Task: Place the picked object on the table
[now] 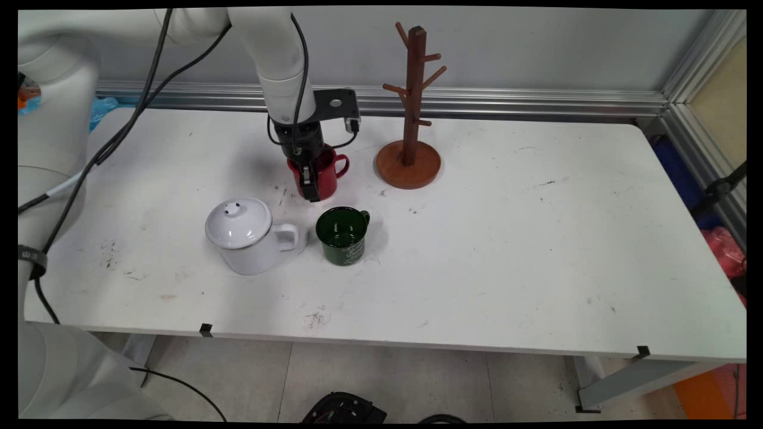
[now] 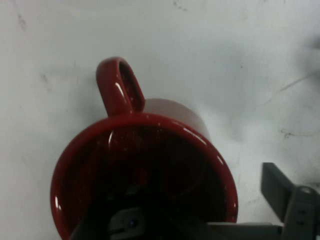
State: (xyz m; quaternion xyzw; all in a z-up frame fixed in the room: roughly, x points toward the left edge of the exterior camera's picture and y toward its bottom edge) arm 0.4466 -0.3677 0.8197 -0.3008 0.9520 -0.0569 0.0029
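Three cups stand on the white desk (image 1: 506, 250): a red mug (image 1: 329, 173), a green mug (image 1: 343, 235) near it, and a white lidded pot (image 1: 247, 235) to the left. The hand (image 1: 310, 179) is down over the red mug; one finger seems to be inside it and one outside its near wall, but I cannot tell if they press the wall. To hold well, I think the fingers should pinch the rim away from the handle (image 2: 120, 87) and stay upright. A wooden mug tree (image 1: 411, 113) stands just right. The desk is scuffed; a grey wall is behind.
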